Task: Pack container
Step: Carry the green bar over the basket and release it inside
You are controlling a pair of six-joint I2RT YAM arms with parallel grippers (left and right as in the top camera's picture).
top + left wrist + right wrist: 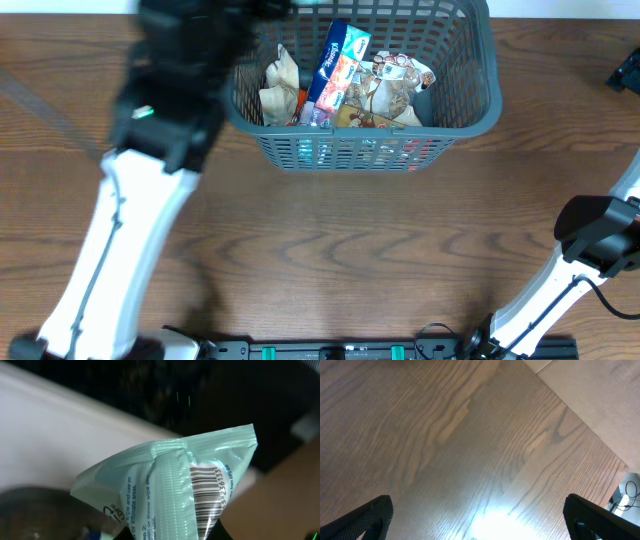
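Packing looks partway done: the grey basket (360, 150) sits at upper centre of the overhead view, holding a blue packet (337, 65) among others. The left gripper (170, 535) is pinched narrow on a mint-green packet (175, 480). Next it probably needs lowering inside, then releasing. The right gripper (480, 520) hangs wide, holding nothing, over the wooden table (470, 435).

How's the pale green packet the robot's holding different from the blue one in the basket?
The pale green packet is gripped by the left gripper; the blue packet stands tilted in the container. Green shows a barcode; blue shows red print. Both are soft sealed packets.
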